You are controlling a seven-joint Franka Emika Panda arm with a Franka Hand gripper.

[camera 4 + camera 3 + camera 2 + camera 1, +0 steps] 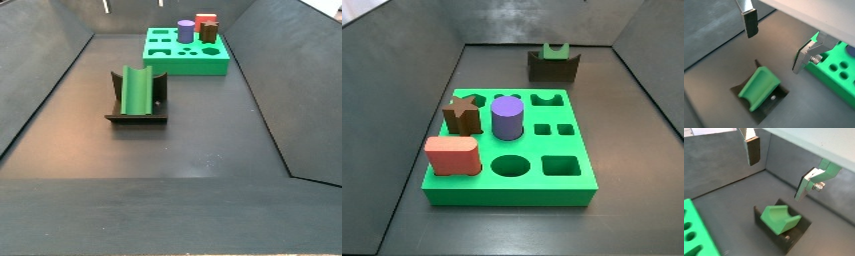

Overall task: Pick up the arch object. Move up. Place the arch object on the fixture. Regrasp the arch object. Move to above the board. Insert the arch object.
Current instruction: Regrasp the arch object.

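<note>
The arch object is a muted-green block lying in the dip of the dark fixture. It also shows in the wrist view and in both side views. My gripper hangs above the fixture, open and empty, with its fingers wide apart and well clear of the arch. The fixture stands on the grey floor, apart from the bright green board, which also shows in the side view.
On the board stand a brown star peg, a purple cylinder and a red block. Grey walls slope up around the floor. The board's corner lies close to the fixture.
</note>
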